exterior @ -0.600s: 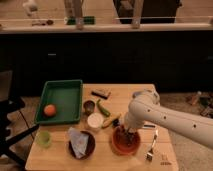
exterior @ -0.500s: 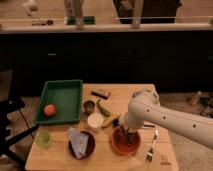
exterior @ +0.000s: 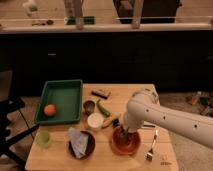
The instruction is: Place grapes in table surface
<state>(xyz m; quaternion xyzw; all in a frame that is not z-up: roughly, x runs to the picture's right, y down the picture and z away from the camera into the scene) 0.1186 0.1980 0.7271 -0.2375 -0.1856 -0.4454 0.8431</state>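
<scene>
My gripper (exterior: 124, 133) reaches down into the orange-brown bowl (exterior: 126, 146) at the front right of the light tan wooden table (exterior: 120, 95). The white arm comes in from the right and crosses above the bowl. The grapes do not show as a separate thing; the gripper hides the part of the bowl where it reaches in.
A green tray (exterior: 62, 97) at the left holds a round orange fruit (exterior: 49, 110). Near the middle are a green vegetable (exterior: 103, 108), a small dark cup (exterior: 89, 106), a white cup (exterior: 94, 120) and a dark bar (exterior: 101, 93). A green cup (exterior: 43, 138), a dark bowl with crumpled wrap (exterior: 80, 144) and a fork (exterior: 150, 150) lie along the front.
</scene>
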